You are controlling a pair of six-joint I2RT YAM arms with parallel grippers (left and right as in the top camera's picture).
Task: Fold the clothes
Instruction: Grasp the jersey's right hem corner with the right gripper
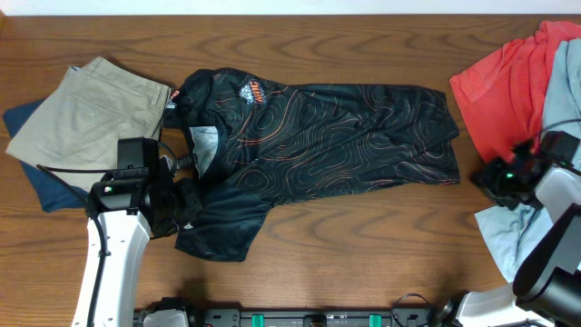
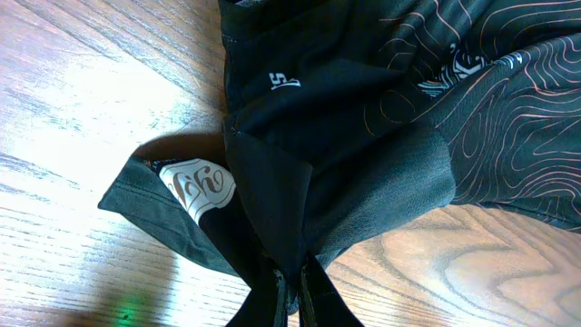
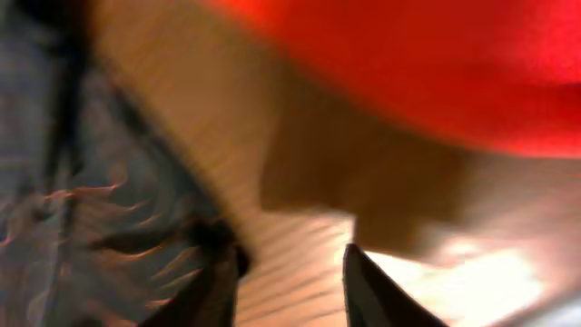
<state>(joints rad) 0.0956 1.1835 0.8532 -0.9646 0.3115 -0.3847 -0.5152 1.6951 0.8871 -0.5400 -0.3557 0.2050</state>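
1. As it lies across the middle of the worktop (image 1: 363, 236), the black jersey (image 1: 345, 136) is spread mostly flat, with its collar end to the left and its hem to the right. Thin orange contour lines cover it.
2. One sleeve of the jersey reaches toward the near edge at lower left, and there the fabric is rumpled.
3. The left claw (image 1: 186, 204) sits on that rumpled part. In the left wrist view the left claw (image 2: 292, 272) is pressed together, pinching a gathered fold of the jersey (image 2: 363, 163).
4. Just beside the pinched fold, a white label (image 2: 204, 186) with script lettering shows inside the collar.
5. The right claw (image 1: 486, 177) hangs over bare wood just off the jersey's right end, between the jersey and a red shirt (image 1: 504, 82).
6. The right wrist view is badly blurred, yet the right claw (image 3: 290, 277) shows its fingers (image 3: 227, 272) spread, with only wood between them.
7. Khaki shorts (image 1: 82, 113) lie at the far left on a dark blue garment (image 1: 45, 186), touching the jersey's collar end.
8. A pale blue cloth (image 1: 499, 241) lies at the right edge, near the red shirt.
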